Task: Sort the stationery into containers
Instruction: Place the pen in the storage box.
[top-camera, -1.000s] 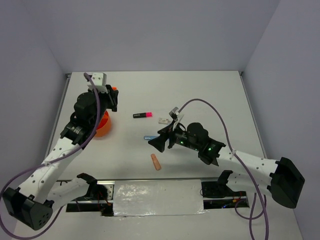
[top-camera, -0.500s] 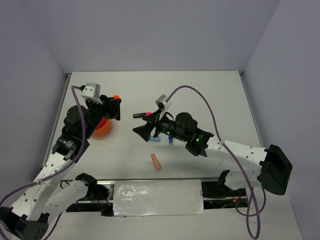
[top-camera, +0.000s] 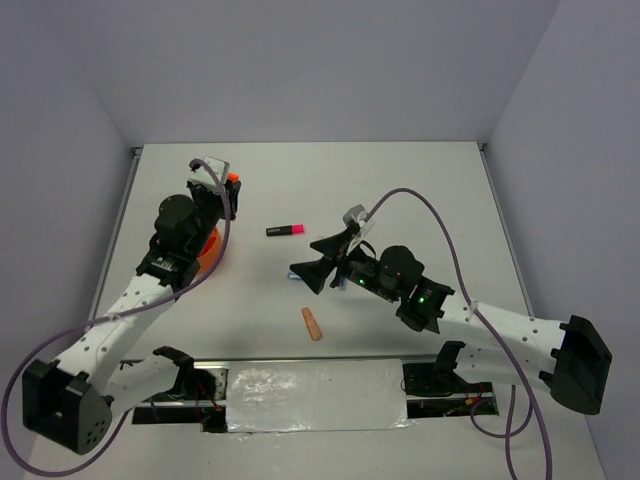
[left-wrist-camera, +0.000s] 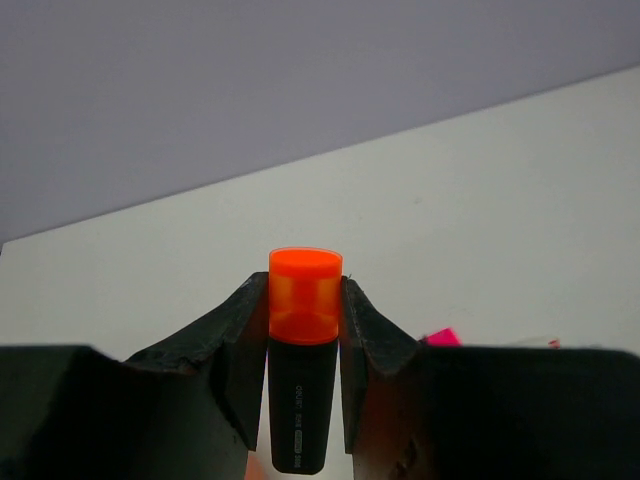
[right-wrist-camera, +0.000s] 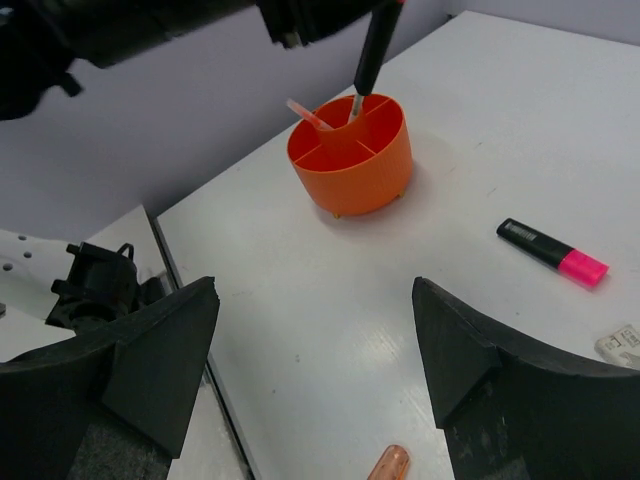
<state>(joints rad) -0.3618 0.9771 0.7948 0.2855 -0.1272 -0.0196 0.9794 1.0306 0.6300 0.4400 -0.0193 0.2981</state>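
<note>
My left gripper (top-camera: 228, 190) is shut on a black highlighter with an orange cap (left-wrist-camera: 304, 300), held upright, cap up, above the round orange tub (right-wrist-camera: 350, 155). In the right wrist view the highlighter's body (right-wrist-camera: 372, 55) hangs over a rear compartment, and thin pens stand in the tub. The tub (top-camera: 207, 252) is half hidden by the left arm in the top view. My right gripper (top-camera: 305, 258) is open and empty over mid-table; its jaws stand wide apart (right-wrist-camera: 315, 370). A pink-capped highlighter (top-camera: 286, 230), a peach eraser (top-camera: 313, 323) and a white block (right-wrist-camera: 622, 343) lie on the table. Something blue shows under my right gripper.
The table (top-camera: 420, 190) is white, with grey walls on three sides. A metal rail with the arm bases (top-camera: 310, 385) runs along the near edge. The right arm's purple cable (top-camera: 420, 205) loops above the table.
My left gripper, still holding the orange-capped highlighter, has ended up near where it was, over the tub. My right gripper swung left, then drew back to the right, still open.
</note>
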